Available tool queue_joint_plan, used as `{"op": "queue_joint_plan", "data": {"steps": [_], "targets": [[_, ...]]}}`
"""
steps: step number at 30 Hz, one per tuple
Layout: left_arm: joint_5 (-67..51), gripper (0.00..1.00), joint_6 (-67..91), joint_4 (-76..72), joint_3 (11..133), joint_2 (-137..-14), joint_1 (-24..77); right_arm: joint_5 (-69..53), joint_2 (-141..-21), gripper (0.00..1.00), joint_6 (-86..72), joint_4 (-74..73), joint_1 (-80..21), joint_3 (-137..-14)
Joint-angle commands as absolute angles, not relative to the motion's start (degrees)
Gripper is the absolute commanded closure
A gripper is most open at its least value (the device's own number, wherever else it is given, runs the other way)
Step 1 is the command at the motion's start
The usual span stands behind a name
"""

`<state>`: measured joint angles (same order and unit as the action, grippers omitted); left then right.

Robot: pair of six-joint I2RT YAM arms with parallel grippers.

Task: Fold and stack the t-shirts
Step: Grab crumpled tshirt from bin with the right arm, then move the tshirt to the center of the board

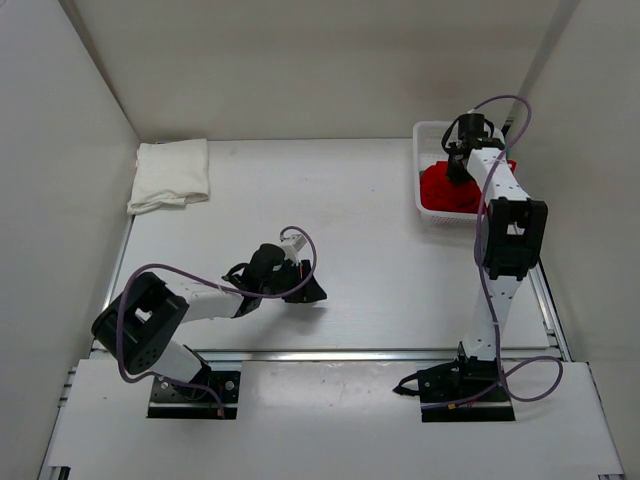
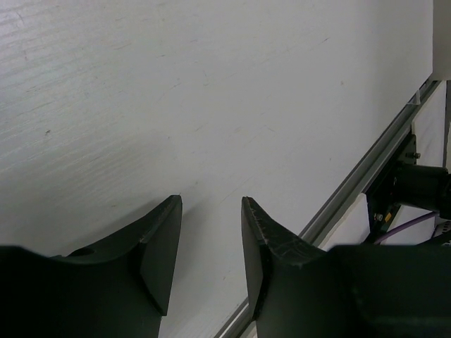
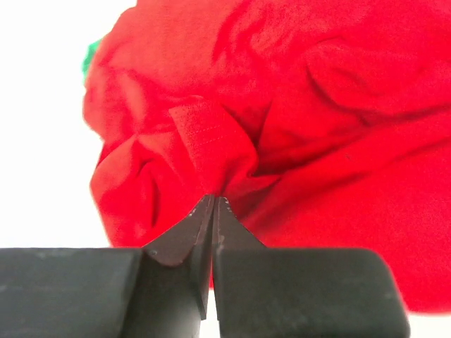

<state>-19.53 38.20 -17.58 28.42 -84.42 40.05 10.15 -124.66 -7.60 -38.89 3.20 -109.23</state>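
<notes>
Now the right gripper (image 3: 213, 200) is pinching a fold of the red shirt (image 3: 303, 105), which is lying bunched just ahead of it in the basket (image 1: 418, 175) at far right, while the left gripper (image 2: 210, 211) is hovering part-open and empty over the table (image 2: 176, 84), well apart.

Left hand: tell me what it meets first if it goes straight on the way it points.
Probably the bare table: the left hand points across its white surface, nothing lying in that line. Its downward tilt is unclear.
</notes>
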Motion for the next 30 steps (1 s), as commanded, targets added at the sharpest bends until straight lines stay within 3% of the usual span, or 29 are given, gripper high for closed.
{"op": "queue_joint_plan", "data": {"steps": [1,8,12,18,25,27,30], "targets": [[-20.3,0.5,38.4,-18.6,28.1,-81.5,39.6,6.8,-114.1,1.0,-9.0,-36.0,3.8,-108.2],[-20.1,0.51,39.5,-18.9,28.0,-81.4,39.5,3.8,-104.5,1.0,-10.3,-33.5,3.3,-104.0],[-20.9,0.52,40.8,-19.3,27.6,-80.9,38.1,-8.0,-97.4,1.0,-11.2,-27.8,0.9,-101.8],[-23.1,0.52,43.9,-20.6,26.7,-80.2,32.7,-19.8,-89.8,1.0,-12.0,-20.6,-9.7,-113.6],[-27.7,0.51,50.0,-24.1,22.2,-76.2,21.2,-26.0,-91.1,1.0,-11.9,-17.4,-18.5,-128.2],[-29.7,0.51,51.7,-25.6,20.2,-73.8,15.1,-30.7,-90.6,1.0,-14.5,-14.7,-16.6,-127.1],[-32.9,0.51,51.4,-23.2,19.4,-69.7,7.5,-38.2,-87.4,1.0,-21.2,-6.6,-11.6,-115.9]]}}
